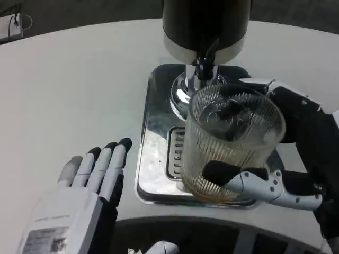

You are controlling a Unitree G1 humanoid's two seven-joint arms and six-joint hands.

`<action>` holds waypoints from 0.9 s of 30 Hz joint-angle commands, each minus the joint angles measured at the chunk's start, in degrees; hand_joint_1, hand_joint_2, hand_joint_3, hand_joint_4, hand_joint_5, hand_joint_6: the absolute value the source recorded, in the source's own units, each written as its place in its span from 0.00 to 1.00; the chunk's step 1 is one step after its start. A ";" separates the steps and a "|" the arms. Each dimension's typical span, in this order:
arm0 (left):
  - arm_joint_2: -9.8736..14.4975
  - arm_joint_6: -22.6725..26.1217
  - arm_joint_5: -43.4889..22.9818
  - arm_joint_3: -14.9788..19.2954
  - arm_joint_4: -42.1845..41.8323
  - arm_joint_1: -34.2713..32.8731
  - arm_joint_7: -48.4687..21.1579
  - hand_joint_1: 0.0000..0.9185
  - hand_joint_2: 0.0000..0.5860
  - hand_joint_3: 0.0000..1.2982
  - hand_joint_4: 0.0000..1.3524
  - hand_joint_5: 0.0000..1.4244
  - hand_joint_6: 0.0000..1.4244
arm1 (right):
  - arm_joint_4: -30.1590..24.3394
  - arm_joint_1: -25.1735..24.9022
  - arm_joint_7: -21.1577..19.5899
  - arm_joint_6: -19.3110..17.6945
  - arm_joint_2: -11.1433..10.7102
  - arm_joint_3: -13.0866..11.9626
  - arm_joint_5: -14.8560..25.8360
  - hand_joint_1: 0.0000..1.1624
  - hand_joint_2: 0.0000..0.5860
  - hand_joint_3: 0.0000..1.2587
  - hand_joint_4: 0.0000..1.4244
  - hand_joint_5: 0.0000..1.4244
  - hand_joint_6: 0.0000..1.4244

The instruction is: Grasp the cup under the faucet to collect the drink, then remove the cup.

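A clear ribbed glass cup is held above the steel drip tray, right below the black faucet lever of the dark drink dispenser. A thin layer of amber liquid shows at the cup's bottom. My right hand grips the cup from the right: the thumb crosses its lower front and the fingers wrap round the far side near the rim. My left hand hovers above the white table to the left of the tray, fingers stretched out and holding nothing.
The round white table spreads wide to the left and behind the dispenser. A slotted grille sits in the tray beside the cup. The table's near edge curves just below the tray. A small white object lies at the far left corner.
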 commanded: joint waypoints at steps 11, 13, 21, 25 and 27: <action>-0.87 -3.28 4.73 -4.95 -5.58 2.07 -5.43 0.00 0.11 0.00 0.00 0.00 0.00 | -7.45 9.09 1.38 -13.19 -3.28 -1.24 0.71 1.00 0.21 0.58 0.68 0.79 0.99; -1.18 -3.60 5.49 -5.57 -5.94 2.19 -6.06 0.00 0.11 0.00 0.00 0.00 0.00 | -7.46 9.82 1.28 -14.31 -3.45 -1.39 0.62 1.00 0.21 0.58 0.68 0.79 0.99; -3.19 -4.26 8.74 -7.33 -6.39 2.51 -7.13 0.00 0.10 0.00 0.00 0.00 0.00 | -7.47 11.34 1.70 -16.42 -3.88 -2.39 0.73 1.00 0.22 0.58 0.68 0.79 0.99; -3.46 -4.45 9.27 -6.99 -6.14 1.99 -7.40 0.00 0.10 0.00 0.00 0.00 0.00 | -6.93 11.47 1.73 -18.14 -4.09 -2.77 -0.19 1.00 0.23 0.58 0.68 0.79 0.99; -3.44 -4.35 9.28 -6.58 -5.99 1.57 -7.47 0.00 0.09 0.00 0.00 0.00 0.00 | -6.49 11.61 1.69 -19.56 -4.34 -3.03 -0.95 1.00 0.23 0.58 0.68 0.79 0.99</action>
